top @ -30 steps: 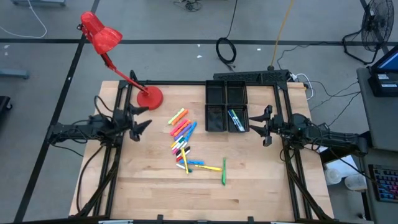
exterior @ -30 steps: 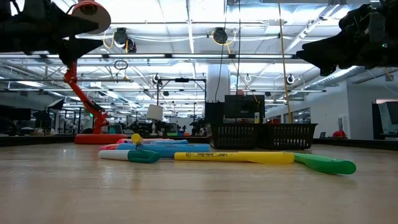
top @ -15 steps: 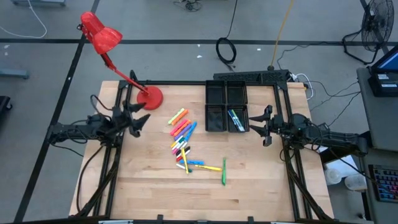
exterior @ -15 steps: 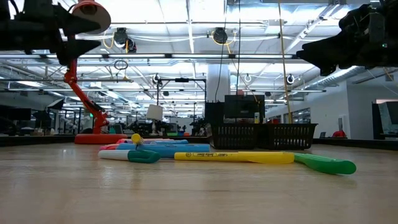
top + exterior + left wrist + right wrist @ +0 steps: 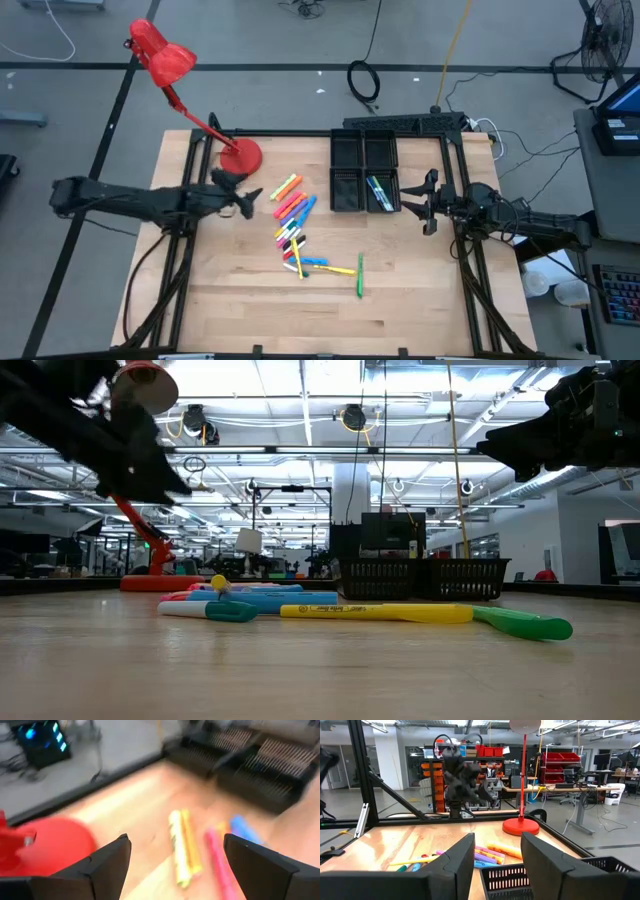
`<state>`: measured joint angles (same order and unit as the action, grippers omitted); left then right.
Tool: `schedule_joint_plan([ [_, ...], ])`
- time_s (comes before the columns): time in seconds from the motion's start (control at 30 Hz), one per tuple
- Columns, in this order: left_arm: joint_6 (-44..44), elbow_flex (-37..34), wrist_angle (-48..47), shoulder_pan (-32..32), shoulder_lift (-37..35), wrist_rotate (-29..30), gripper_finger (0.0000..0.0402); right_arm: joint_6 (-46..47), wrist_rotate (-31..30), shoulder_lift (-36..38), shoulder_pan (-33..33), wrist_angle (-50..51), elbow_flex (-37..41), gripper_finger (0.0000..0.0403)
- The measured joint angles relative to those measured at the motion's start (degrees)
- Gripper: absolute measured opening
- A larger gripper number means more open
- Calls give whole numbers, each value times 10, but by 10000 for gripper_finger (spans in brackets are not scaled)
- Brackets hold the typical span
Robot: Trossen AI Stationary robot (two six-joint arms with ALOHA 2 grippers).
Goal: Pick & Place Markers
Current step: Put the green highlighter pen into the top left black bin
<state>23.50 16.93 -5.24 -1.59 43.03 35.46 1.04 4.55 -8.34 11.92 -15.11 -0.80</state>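
Note:
Several markers (image 5: 295, 225) in mixed colours lie flat in a loose pile on the wooden table; a yellow one (image 5: 375, 613) and a green one (image 5: 525, 625) lie nearest the front. Others (image 5: 379, 192) lie in the near right compartment of the black tray (image 5: 347, 150). My left gripper (image 5: 242, 198) hovers open just left of the pile, above the table; its wrist view shows a yellow-green and an orange marker (image 5: 186, 847) ahead of its open fingers (image 5: 175, 862). My right gripper (image 5: 425, 203) waits open to the right of the tray, nothing between its fingers (image 5: 497, 862).
A red desk lamp stands with its round base (image 5: 241, 157) on the table's far left, close behind my left gripper, and its head (image 5: 160, 52) reaches out past the table. Black frame rails (image 5: 190, 160) run along the left, right and far edges. Bare wood (image 5: 230, 300) lies toward the near edge.
My left arm has stretched out toward the table's right, carrying its gripper from the left rail toward the marker pile while tipping it downward; most of this came in the last half second. Its fingers stay open. The markers have not moved.

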Motion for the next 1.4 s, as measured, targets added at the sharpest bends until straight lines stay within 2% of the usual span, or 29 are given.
schedule_joint_plan([
  [0.17, 9, 39, 15, -52, 143, -6, 324, 0, 0, 0, 0, 0, 0, 146],
  [0.37, 32, 87, 62, -113, 267, -14, 324, 0, 0, 0, 0, 0, 0, 146],
  [0.53, 30, 110, 114, -133, 367, -70, 324, 0, 0, 0, 0, 0, 0, 146],
  [0.7, 4, 128, 174, -135, 445, -75, 323, 0, 0, 0, 0, 0, 0, 146],
  [0.97, -9, 156, 168, -145, 513, -72, 323, 0, 0, 0, 0, 0, 0, 146],
  [1.23, 0, 159, 119, -160, 521, -104, 323, 0, 0, 0, 0, 0, 0, 146],
  [1.4, 6, 160, 101, -164, 521, -139, 283, 0, 0, 0, 0, 0, 0, 146],
])
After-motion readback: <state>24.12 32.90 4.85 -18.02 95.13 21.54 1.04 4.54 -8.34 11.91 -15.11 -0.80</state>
